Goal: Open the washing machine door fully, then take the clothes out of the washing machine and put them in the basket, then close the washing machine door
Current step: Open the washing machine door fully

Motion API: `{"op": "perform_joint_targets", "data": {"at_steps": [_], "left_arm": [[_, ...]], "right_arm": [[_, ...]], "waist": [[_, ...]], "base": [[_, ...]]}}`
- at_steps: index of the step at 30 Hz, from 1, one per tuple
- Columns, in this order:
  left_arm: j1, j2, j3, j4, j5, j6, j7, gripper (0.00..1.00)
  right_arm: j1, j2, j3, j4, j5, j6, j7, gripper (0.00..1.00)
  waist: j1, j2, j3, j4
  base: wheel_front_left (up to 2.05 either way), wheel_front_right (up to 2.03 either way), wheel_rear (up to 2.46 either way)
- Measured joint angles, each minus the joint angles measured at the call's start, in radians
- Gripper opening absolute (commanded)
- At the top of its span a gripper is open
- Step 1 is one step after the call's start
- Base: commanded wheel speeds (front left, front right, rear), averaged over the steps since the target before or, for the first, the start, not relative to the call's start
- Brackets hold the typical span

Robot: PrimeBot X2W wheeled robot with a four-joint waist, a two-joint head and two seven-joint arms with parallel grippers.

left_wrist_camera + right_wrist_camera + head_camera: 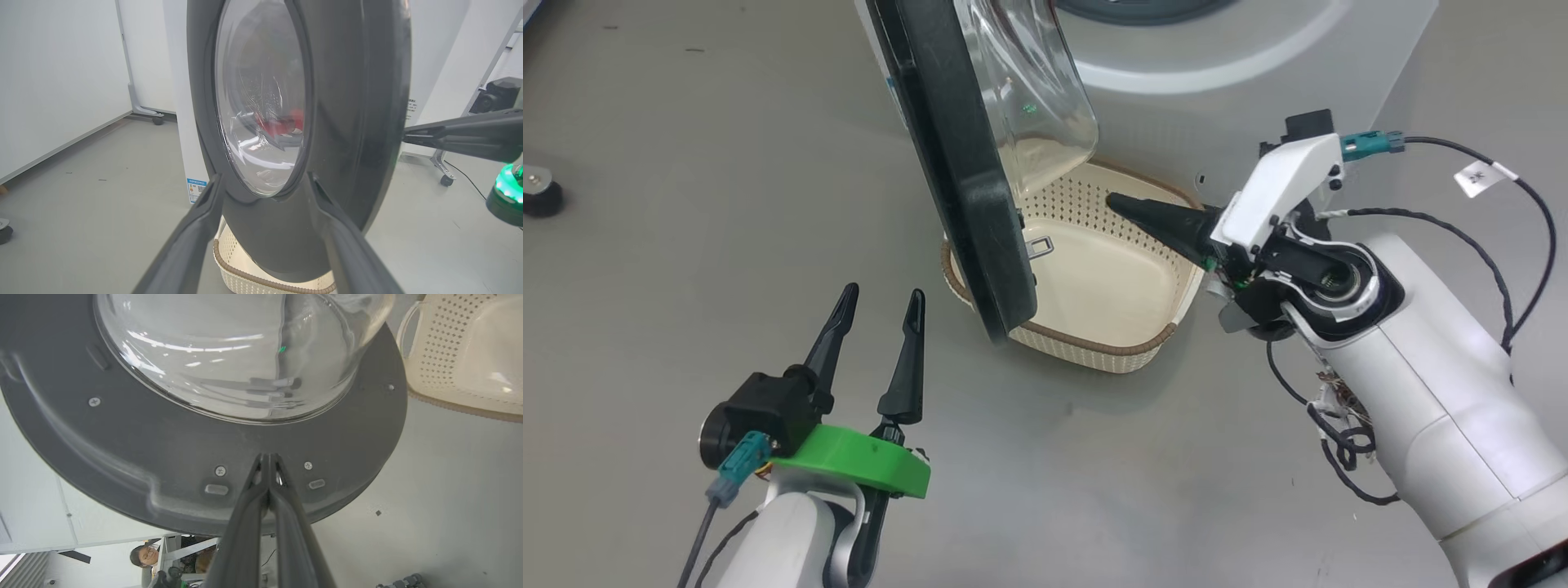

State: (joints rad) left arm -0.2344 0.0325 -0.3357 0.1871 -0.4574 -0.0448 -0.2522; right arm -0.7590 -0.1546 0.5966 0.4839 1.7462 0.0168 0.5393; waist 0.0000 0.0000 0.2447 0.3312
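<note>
Grey floor (686,204), white washing machine (1258,82) at top; washing machine door (956,163) stands part-open, edge-on to head cam.
L gripper (885,291): fingers spread wide, empty, facing door's outer side, apart from it. R gripper (1112,199): fingers pressed together, nothing btwn them, tips at door's inner rim just below glass bowl; contact can't tell. Basket (1094,278) on floor, partly under door. Clothes (282,124): red, seen thru door glass, inside drum.
</note>
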Motion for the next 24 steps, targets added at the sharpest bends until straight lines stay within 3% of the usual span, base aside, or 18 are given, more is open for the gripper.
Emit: {"op": "perform_joint_targets", "data": {"at_steps": [6,15,24], "left_arm": [[0.032,0.0,0.036,0.023,0.013,0.0,0.0,1.0],[0.071,0.012,0.076,0.035,0.052,-0.006,0.0,1.0],[0.106,0.016,0.115,0.042,0.063,-0.014,0.0,1.0]], "right_arm": [[0.045,-0.093,0.026,-0.004,-0.168,0.086,-0.12,0.0],[0.092,-0.242,0.13,-0.057,-0.539,0.097,-0.366,0.0],[0.179,-0.3,0.187,-0.096,-0.759,0.097,-0.594,0.0]], "waist": [[0.0,0.0,-0.049,-0.035],[0.0,0.0,-0.115,-0.092],[-0.0001,0.0,-0.167,-0.153]], "base": [[0.0,0.0,0.0],[0.0,0.0,0.0],[0.0,0.0,0.0]]}}
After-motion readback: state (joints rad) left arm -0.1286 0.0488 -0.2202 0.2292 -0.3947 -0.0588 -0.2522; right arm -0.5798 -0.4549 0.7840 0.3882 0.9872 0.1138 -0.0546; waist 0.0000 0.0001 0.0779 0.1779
